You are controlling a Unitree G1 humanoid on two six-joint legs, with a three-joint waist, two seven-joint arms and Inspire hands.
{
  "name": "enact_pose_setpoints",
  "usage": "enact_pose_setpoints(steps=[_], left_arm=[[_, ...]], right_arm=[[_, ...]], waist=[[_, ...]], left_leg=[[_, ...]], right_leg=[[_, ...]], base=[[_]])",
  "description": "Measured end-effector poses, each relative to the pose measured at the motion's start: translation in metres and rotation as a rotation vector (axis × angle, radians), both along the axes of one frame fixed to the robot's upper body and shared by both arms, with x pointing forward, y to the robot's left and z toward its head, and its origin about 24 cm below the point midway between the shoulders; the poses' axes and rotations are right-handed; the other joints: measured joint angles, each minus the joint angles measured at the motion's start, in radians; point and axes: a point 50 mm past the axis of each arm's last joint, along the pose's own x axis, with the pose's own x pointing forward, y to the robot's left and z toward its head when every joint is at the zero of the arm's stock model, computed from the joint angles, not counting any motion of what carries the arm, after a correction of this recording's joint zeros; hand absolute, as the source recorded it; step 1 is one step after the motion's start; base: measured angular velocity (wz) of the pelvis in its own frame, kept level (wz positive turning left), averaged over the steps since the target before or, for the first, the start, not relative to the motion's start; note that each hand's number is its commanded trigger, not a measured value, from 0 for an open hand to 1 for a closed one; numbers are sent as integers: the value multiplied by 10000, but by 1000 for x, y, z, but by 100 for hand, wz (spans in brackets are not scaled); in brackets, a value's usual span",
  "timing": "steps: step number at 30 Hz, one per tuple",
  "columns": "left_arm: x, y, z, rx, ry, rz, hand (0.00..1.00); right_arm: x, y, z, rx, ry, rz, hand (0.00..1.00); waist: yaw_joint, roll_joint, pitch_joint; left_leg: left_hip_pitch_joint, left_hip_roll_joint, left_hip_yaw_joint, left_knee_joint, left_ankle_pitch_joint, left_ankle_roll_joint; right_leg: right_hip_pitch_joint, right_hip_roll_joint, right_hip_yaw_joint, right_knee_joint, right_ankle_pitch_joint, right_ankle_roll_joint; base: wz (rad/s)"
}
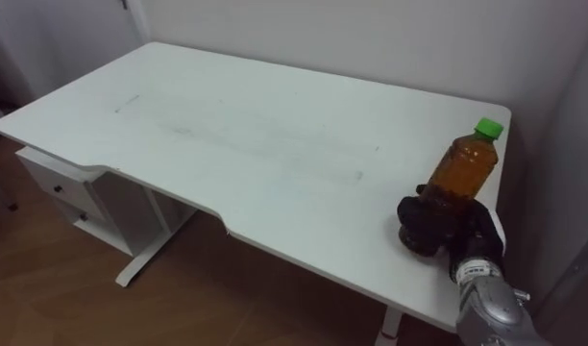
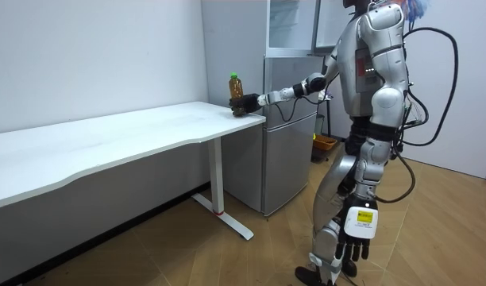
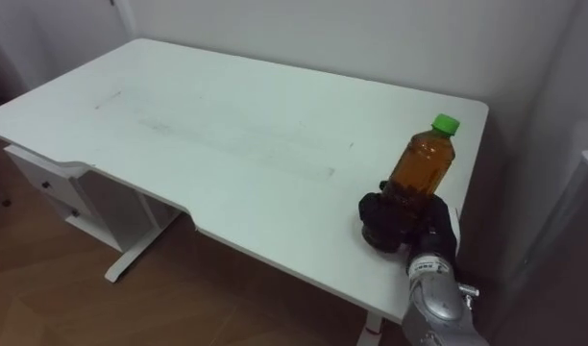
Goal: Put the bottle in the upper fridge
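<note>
Bottle (image 1: 466,169), amber, green cap, upright at table (image 1: 227,125) four o'clock corner; right hand (image 1: 436,226) clasped round its base, apparently for lifting; left hand (image 2: 350,248) hangs relaxed.

Upright green-capped amber bottle (image 1: 464,165)

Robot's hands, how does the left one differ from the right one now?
The right hand reaches out over a corner of the table; the left hand hangs beside the leg. The right hand's fingers curl round the bottle near its base; the left hand's fingers hang relaxed, holding nothing. Both have dark fingers.
</note>
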Motion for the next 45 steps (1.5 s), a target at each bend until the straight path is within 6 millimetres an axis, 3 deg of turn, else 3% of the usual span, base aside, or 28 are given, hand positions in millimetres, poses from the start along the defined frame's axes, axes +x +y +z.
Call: enact_pose_setpoints(steps=[9, 16, 21, 26, 29, 32, 35, 39, 41, 45], left_arm=[[-1, 0, 0, -123, 10, -14, 0], [-5, 1, -1, -306, 147, -203, 0], [-9, 6, 0, -427, 159, 17, 0], [-23, 12, -1, -398, 356, 631, 0], [-28, 15, -1, -252, 492, 445, 0], [-28, 18, 0, -93, 496, 134, 0], [-36, 21, 0, 72, 704, -106, 0], [-48, 24, 0, 186, 1093, -603, 0], [-53, 25, 0, 299, 1342, -1012, 0], [-53, 26, 0, 481, 1518, -1768, 0]], right_arm=[[0, -4, 0, 177, -24, 306, 100], [1, -6, -1, -5, 295, 841, 100], [2, 3, 7, -449, 432, 1507, 100], [-3, 29, 25, -1236, -477, 2941, 100], [-13, 41, 35, -1413, -1241, 3770, 100], [-21, 49, 44, -1915, -1817, 4313, 100], [-31, 56, 53, -2060, -2432, 4813, 100], [-35, 60, 63, -2157, -2884, 5138, 100], [-38, 62, 67, -2246, -3128, 5240, 100], [-43, 66, 74, -2268, -3419, 5511, 100]], waist=[[-14, 6, -17], [-54, 56, -90], [-113, 28, -115], [-247, -44, -168], [-391, -78, -235], [-446, -139, -386], [-662, -124, -483], [-890, -139, -500], [-1026, -205, -549], [-1160, -277, -578]], left_leg=[[25, 2, -19, 0, 0, 0], [221, 8, 28, -60, -9, 9], [264, 18, 106, -87, -8, 10], [840, 33, 142, -264, -23, 28], [1245, 33, 42, -394, -31, 33], [1482, 45, 31, -411, -74, 42], [1833, 77, -15, -529, -99, 58], [2350, 75, -1, -657, -121, 89], [2561, 88, 7, -711, -136, 101], [2758, 114, 43, -724, -190, 96]], right_leg=[[47, 13, -17, -15, 6, -1], [178, 20, 69, -41, 9, 7], [176, 18, 125, -25, 8, 7], [790, 86, 138, -322, 43, 67], [1289, 189, 117, -616, 102, 137], [1561, 235, 118, -769, 136, 162], [2030, 386, 175, -1179, 276, 225], [2521, 437, 216, -1453, 366, 285], [2784, 483, 222, -1615, 418, 298], [2975, 541, 306, -1732, 451, 302]], base=[[0], [-2], [-3], [-2], [8], [0], [0], [-4], [-2], [-6]])
